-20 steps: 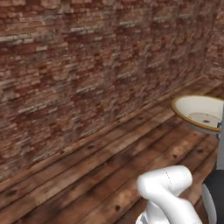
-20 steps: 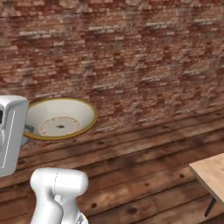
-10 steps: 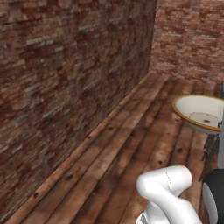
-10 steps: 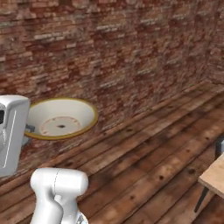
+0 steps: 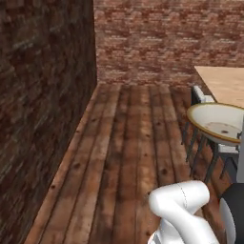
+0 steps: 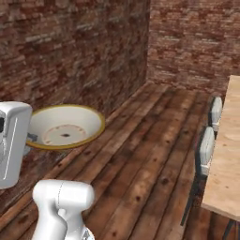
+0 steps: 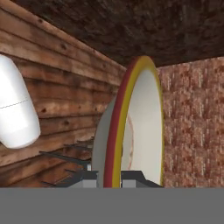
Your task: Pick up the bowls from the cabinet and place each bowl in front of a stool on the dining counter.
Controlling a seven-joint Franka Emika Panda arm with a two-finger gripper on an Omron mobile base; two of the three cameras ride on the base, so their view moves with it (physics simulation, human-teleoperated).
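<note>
The tool (image 7: 108,177) is clamped narrow on the rim of the wide shallow cream bowl (image 6: 65,126), one finger on each side of the tan-brown edge, which stands on edge straight ahead of it in the hand view. In both base views the bowl hangs level in the air above the wooden plank floor (image 5: 128,143). Beyond the bowl, a tan table (image 6: 227,159) stands with grey stools (image 6: 206,150) along its near side. Brick walls (image 5: 43,95) enclose the room.
</note>
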